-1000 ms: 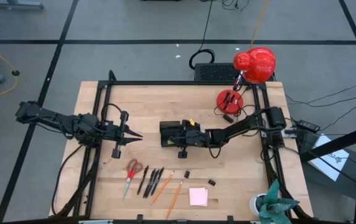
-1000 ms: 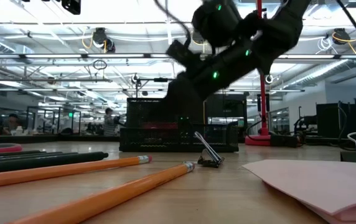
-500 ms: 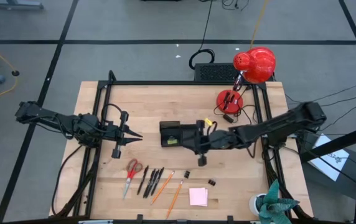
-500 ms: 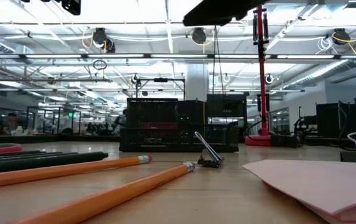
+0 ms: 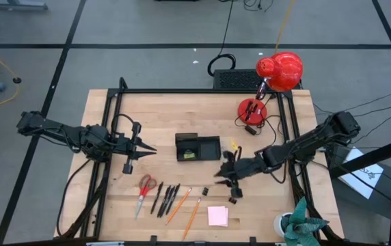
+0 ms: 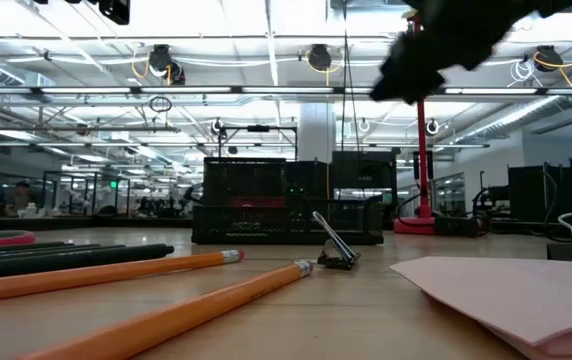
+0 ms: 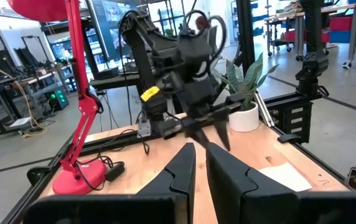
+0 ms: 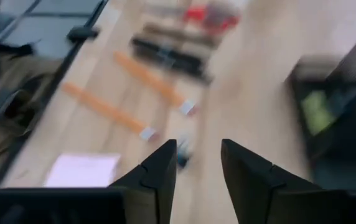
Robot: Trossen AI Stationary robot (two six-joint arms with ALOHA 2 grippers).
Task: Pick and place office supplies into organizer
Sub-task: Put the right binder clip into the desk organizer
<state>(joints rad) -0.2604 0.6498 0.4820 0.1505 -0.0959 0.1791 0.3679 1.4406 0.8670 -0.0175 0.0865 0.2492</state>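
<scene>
The right gripper (image 5: pixel 224 172) hovers with fingers spread above a black clip (image 5: pixel 205 191) lying on the table (image 5: pixel 161 116) near the pencils (image 5: pixel 179 205); descend squarely over it. The organizer (image 5: pixel 197 147) sits just beside. The left gripper (image 5: pixel 147 147) idles, fingers pressed together.

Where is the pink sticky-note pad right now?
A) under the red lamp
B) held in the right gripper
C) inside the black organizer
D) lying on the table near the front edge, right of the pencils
D: in the high view the pink sticky-note pad lies flat on the bare table, right of the orange pencils, apart from the organizer and the right gripper.
</scene>
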